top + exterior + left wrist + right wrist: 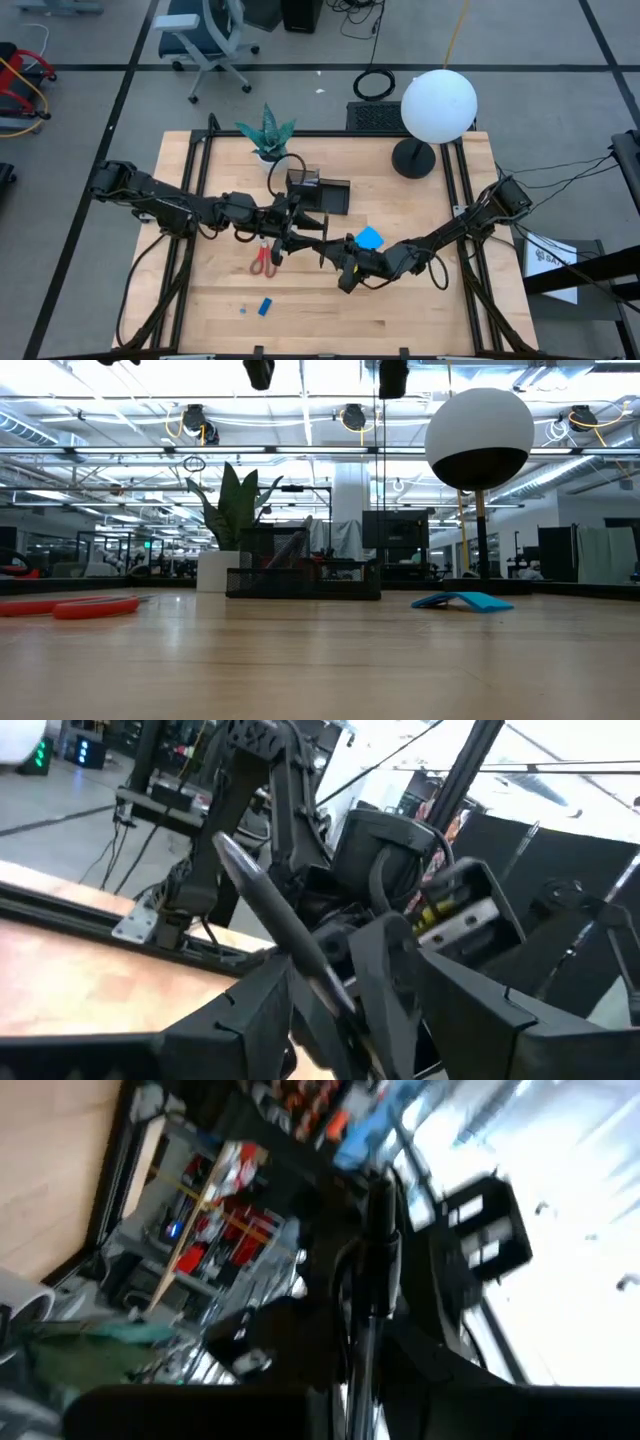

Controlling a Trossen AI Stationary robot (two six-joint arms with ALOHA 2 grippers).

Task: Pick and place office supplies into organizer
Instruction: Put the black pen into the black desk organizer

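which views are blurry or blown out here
Right wrist view: smeared throughout, white glare at its right; the pen is a soft streak. Left wrist view: mildly soft, the grey pen still readable. Low view: bright ceiling lights, lamp globe half shadowed. High view: even, sharp.

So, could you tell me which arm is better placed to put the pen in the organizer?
Right, probably: the right gripper is shut on the pen, the left gripper stands open, and the organizer lies close by.
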